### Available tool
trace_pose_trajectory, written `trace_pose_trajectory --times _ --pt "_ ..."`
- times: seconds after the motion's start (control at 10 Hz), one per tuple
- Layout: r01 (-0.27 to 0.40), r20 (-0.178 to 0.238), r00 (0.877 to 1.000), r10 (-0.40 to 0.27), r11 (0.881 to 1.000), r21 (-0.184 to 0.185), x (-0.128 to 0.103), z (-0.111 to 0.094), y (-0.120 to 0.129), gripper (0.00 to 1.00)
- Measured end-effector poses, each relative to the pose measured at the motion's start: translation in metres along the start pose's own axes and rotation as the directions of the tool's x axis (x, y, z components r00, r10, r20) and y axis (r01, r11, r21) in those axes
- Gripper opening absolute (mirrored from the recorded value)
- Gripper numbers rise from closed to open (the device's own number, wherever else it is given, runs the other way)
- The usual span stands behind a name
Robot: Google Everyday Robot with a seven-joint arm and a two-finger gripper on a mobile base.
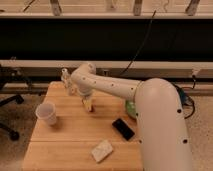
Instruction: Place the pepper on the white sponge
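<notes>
Camera view showed a wooden table (60, 147) in the lower half of the frame, with a dark wall and a pale rail behind it. The white arm (117, 89) came in from the lower right, bent at a thick elbow, and reached left across the table to a rounded wrist near the upper left of the tabletop. From that wrist the gripper (89, 105) pointed down, its pale tip at or just above the wood, a little left of the frame's centre. Whether it was released or clenched I could not tell.

The pepper could not be made out. The sponge (102, 150) lay flat near the table's front edge, at lower centre, well apart from the gripper and with nothing on it.

A paper cup (46, 113) stood upright to the left of the gripper. A black phone (123, 128) lay flat to the lower right of the gripper, between it and the arm's big body. A green bowl (129, 107) showed only as a sliver behind the arm. A small clear bottle (65, 80) stood at the table's back left corner, just beside the wrist.
</notes>
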Motion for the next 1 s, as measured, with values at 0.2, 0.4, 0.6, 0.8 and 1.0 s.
trace_pose_trajectory --times 0.2,0.4,0.6,0.8,1.0 --pt "-0.078 -0.012 0.997 0.078 0.997 -0.017 0.001 0.005 0.002 0.80" --pt "-0.124 -0.023 0.992 0.124 0.992 -0.033 0.008 0.010 0.007 0.80" --pt "-0.170 -0.025 0.985 0.169 0.984 -0.045 0.010 0.018 0.013 0.80" --pt "-0.197 -0.021 0.980 0.196 0.979 -0.057 0.009 0.025 0.017 0.80" --pt "-0.212 -0.018 0.977 0.212 0.975 -0.067 0.007 0.030 0.018 0.80"
